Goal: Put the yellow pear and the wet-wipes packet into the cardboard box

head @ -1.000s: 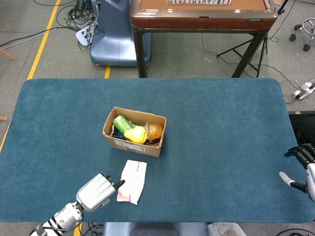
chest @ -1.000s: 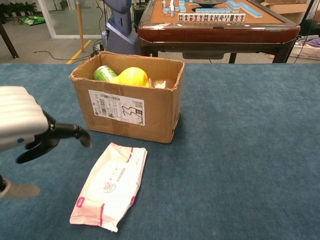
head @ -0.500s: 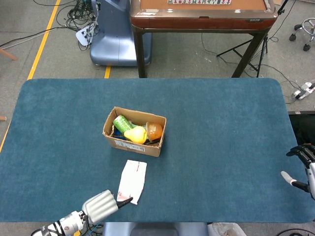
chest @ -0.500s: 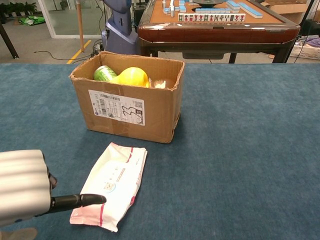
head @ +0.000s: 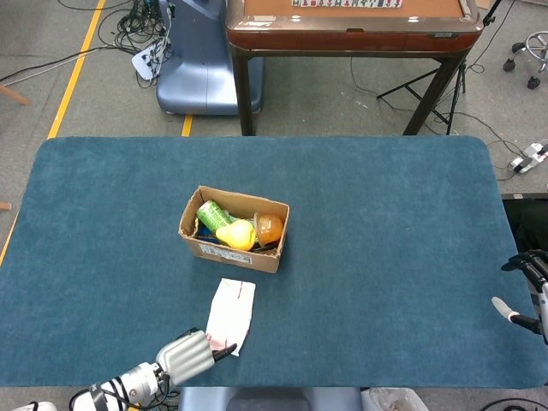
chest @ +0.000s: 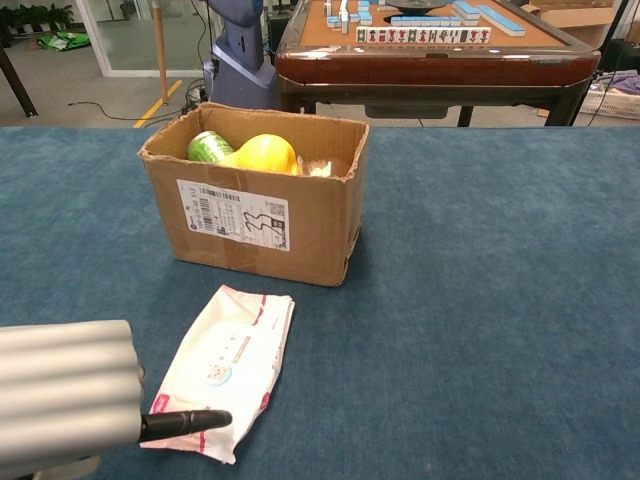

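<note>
Left hand (chest: 70, 395) empty, one dark finger out over the wet-wipes packet's (chest: 228, 365) near edge.

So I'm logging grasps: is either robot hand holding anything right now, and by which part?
Nothing is held. The left robot hand has a finger over the near end of the wipes, not gripping it; the right robot hand is empty.

A blue-carpeted desk (head: 385, 223) is filling the foreground, while a mahjong table (head: 351, 26) and a blue machine base (head: 197, 73) are standing behind it.
</note>
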`<state>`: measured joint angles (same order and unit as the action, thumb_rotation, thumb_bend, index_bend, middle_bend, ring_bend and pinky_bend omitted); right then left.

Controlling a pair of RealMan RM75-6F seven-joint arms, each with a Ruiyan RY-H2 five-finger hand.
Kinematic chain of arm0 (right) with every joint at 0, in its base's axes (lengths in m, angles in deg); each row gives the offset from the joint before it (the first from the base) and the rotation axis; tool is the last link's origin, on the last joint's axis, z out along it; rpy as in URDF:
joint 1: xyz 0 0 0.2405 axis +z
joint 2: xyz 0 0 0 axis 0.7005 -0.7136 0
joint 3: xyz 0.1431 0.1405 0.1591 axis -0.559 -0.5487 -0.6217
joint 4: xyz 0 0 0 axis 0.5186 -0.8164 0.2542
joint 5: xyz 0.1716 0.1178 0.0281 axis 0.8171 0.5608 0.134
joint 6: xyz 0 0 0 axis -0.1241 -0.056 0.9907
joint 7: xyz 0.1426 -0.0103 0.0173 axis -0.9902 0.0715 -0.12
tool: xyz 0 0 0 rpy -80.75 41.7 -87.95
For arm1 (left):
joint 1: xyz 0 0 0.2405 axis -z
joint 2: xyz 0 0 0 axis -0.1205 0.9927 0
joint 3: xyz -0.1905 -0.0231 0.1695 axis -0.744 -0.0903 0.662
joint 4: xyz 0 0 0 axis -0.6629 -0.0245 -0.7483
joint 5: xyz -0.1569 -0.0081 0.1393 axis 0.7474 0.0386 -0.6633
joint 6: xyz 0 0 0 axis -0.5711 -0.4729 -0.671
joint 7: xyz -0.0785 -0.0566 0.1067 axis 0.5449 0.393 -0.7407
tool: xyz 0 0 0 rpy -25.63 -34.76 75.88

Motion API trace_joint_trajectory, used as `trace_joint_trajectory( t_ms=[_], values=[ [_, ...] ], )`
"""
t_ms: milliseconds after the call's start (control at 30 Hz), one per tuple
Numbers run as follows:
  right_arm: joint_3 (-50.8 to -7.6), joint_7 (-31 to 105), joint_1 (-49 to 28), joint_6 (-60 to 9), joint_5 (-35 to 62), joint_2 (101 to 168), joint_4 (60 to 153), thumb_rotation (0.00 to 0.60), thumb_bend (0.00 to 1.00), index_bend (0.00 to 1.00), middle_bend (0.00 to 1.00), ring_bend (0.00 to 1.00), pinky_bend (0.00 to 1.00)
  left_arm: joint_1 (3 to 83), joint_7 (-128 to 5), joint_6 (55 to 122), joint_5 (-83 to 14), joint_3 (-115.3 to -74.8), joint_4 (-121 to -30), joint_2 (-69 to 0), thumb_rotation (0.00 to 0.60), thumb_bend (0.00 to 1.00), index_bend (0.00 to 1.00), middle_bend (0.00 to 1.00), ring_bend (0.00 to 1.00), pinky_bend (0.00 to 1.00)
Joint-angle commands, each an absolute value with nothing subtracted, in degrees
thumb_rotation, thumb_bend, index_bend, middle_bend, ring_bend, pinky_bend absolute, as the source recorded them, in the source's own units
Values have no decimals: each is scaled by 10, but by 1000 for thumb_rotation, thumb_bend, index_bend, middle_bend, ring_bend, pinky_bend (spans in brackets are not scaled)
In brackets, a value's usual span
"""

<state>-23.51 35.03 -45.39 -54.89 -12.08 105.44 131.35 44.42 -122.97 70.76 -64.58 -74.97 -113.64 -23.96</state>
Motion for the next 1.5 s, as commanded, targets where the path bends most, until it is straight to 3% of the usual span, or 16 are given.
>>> trace_joint_trajectory(
  t_ms=[33, 1100, 1500],
  values=[
    [-235, 350, -455, -551, -122, 1053, 1315, 600, 33, 431, 355, 229, 246, 449, -1267, 683, -609, -760, -1135, -256, 600, 337, 8, 854, 691, 870],
    [-244, 329, -466, -574, -119, 1042, 1319, 600, 34, 432, 355, 229, 246, 474, -1380, 685, -495, -757, -1162, -300, 600, 347, 1, 853, 692, 870],
    [-244, 326, -467, -575, -121, 1040, 1319, 600, 34, 431, 355, 229, 246, 485, -1450, 740, -419, -729, -1186, -288, 600, 348, 0, 853, 692, 870]
  ],
)
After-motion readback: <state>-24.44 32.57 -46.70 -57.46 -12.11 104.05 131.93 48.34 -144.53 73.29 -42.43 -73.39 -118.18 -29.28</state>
